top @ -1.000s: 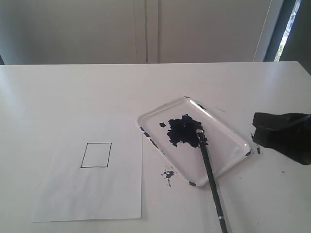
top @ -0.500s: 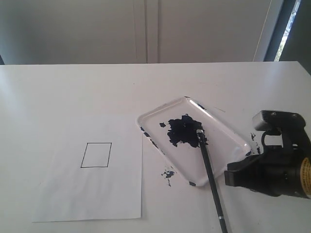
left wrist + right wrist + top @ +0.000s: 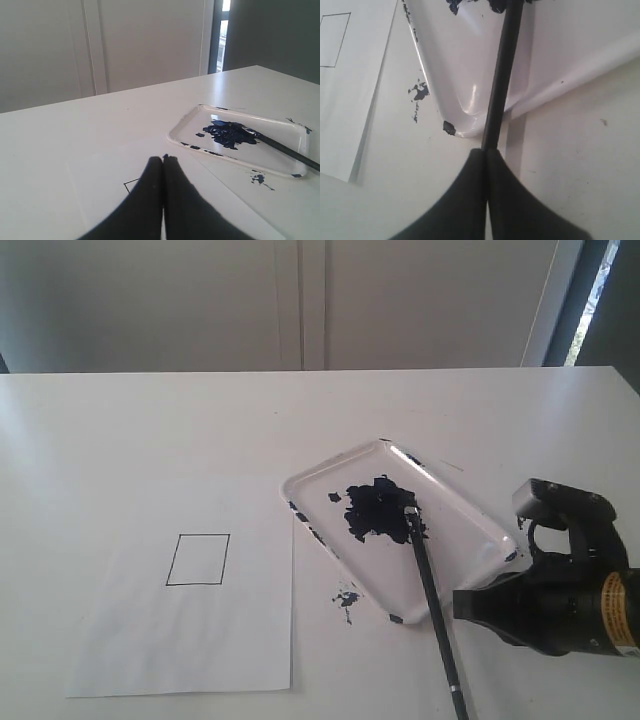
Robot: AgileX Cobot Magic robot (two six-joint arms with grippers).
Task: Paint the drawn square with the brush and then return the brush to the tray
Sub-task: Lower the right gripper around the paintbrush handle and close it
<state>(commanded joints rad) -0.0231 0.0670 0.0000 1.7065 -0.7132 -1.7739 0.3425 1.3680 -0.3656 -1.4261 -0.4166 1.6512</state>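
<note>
We are at the first step, picking up the brush. It lies with its bristles in the blue paint on the tray, and its handle crosses the near rim and runs out onto the table. The square on the paper is a bare outline, so no painting is done yet. Our right gripper sits just beside the handle, tips pointing at it. In the right wrist view its two fingers are pressed together with no gap, grasping nothing. Our left gripper is likewise clenched and empty, above the paper near a corner of the square. Next, we judge, the right claw must spread, straddle the handle outside the rim, pinch it, and lift. A slim round handle could roll away from a sideways nudge, so we would come down squarely over it
</note>
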